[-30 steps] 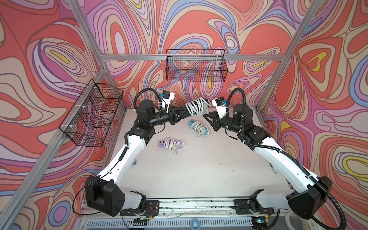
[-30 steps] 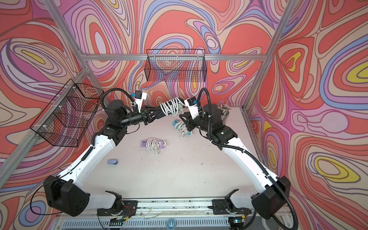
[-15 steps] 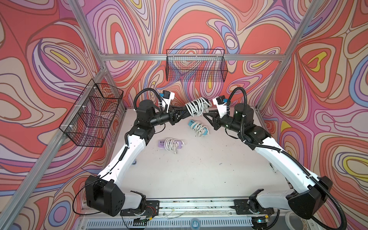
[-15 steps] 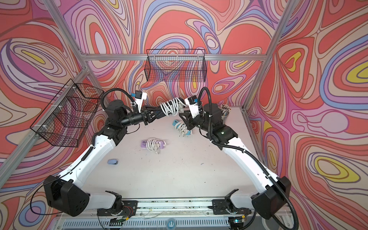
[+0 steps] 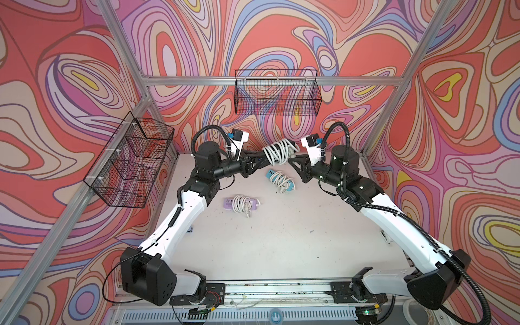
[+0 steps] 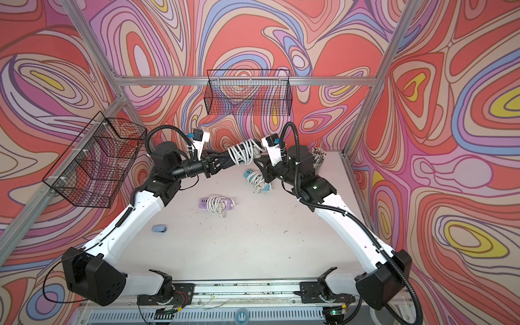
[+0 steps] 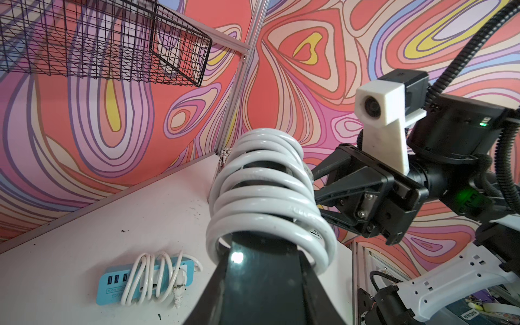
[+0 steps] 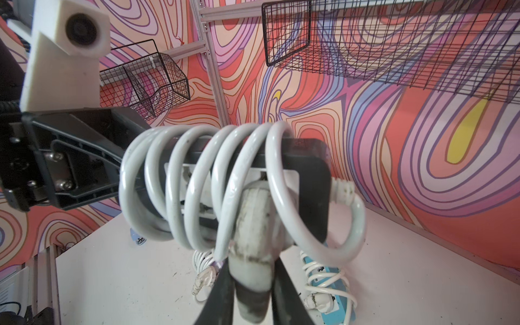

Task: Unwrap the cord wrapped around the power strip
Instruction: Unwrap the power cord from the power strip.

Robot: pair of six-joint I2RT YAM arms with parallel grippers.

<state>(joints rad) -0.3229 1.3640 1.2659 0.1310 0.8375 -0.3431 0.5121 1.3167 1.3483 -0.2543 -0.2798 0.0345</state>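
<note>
A black power strip (image 5: 292, 146) with a thick white cord (image 5: 277, 152) coiled around it hangs in the air near the back wall, in both top views (image 6: 243, 152). My left gripper (image 5: 260, 159) is shut on the strip's left end; the left wrist view shows the black body (image 7: 261, 287) between its fingers, with the coils (image 7: 267, 191) just beyond. My right gripper (image 5: 291, 161) meets the strip's other end. In the right wrist view this gripper (image 8: 253, 273) is shut on the cord's white plug (image 8: 256, 222), which sits against the strip (image 8: 312, 168).
On the table lie a blue power strip (image 5: 281, 180) and a purple one (image 5: 242, 204), each wrapped in white cord. Wire baskets hang on the back wall (image 5: 277, 95) and left wall (image 5: 129, 163). A pencil cup (image 6: 318, 157) stands at back right.
My right gripper has hardly moved, still at the strip's end. The left arm and the strip have stayed in place.
</note>
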